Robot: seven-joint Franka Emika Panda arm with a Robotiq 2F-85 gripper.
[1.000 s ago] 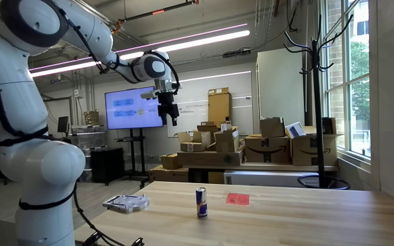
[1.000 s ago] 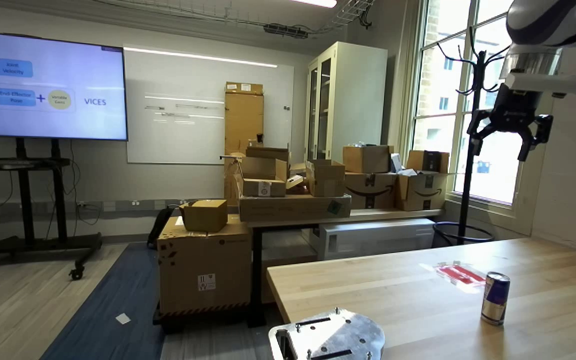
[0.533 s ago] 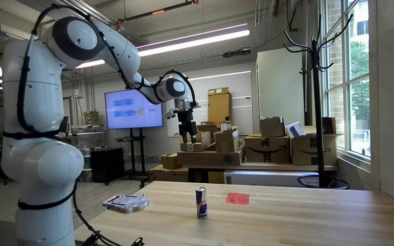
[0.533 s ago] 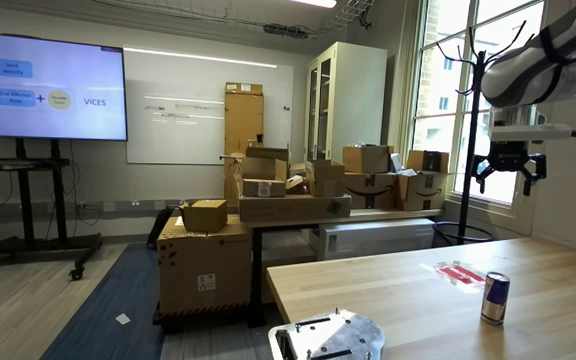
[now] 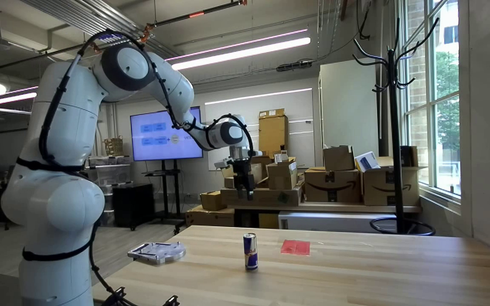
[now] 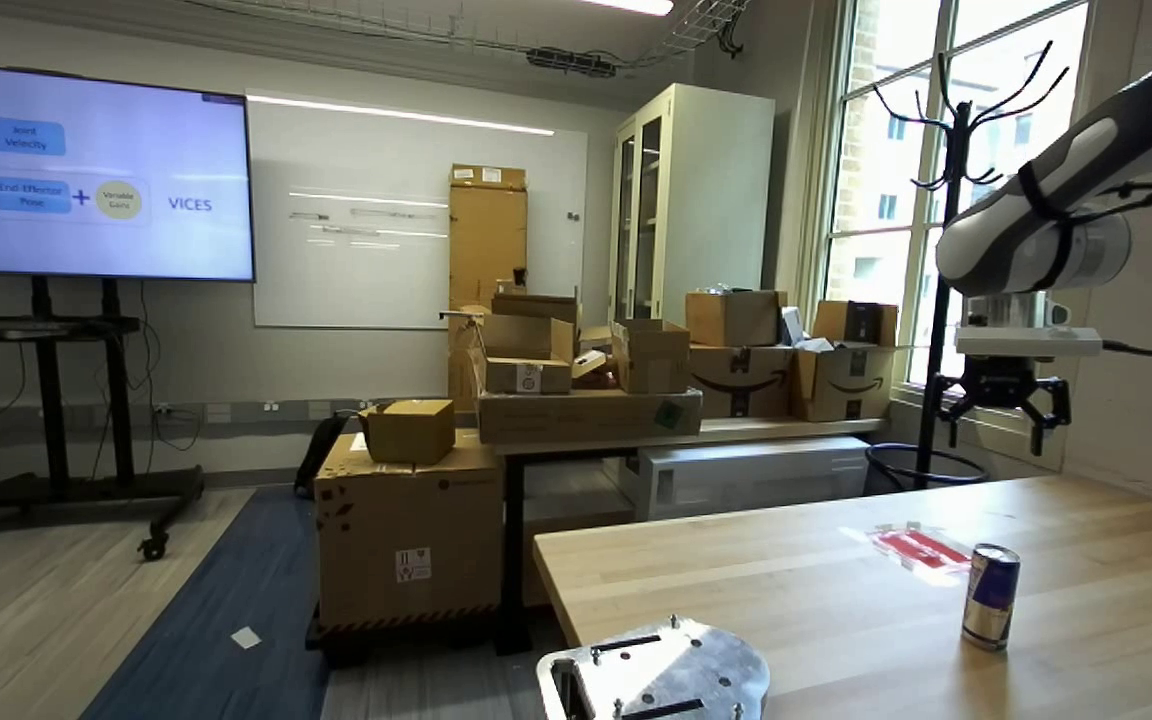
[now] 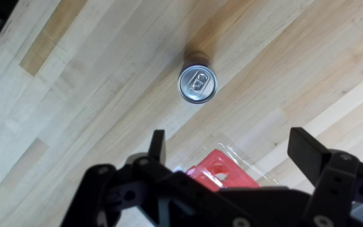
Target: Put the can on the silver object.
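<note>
Gripper (image 5: 245,196) spread wide, holding nothing, in an exterior view silver object (image 5: 156,252) at the table's (image 5: 355,276) left edge, can (image 5: 250,251) upright on the table, below the gripper and well apart, flat red piece (image 5: 295,247) right of the can.

From here the arm (image 5: 68,123) looks smooth and white, all rounded bulges, with a dark grey ring (image 5: 109,69) at the elbow — and a black cable (image 5: 44,138) along its outside (the straps (image 5: 53,256) cinched round the arm are black too). Past a silvery collar (image 6: 996,310) and flat white bar (image 6: 1026,342), the claw (image 6: 996,440) is black — angular, hinged fingers (image 7: 307,154) with round, paler screw heads (image 7: 323,220).
</note>
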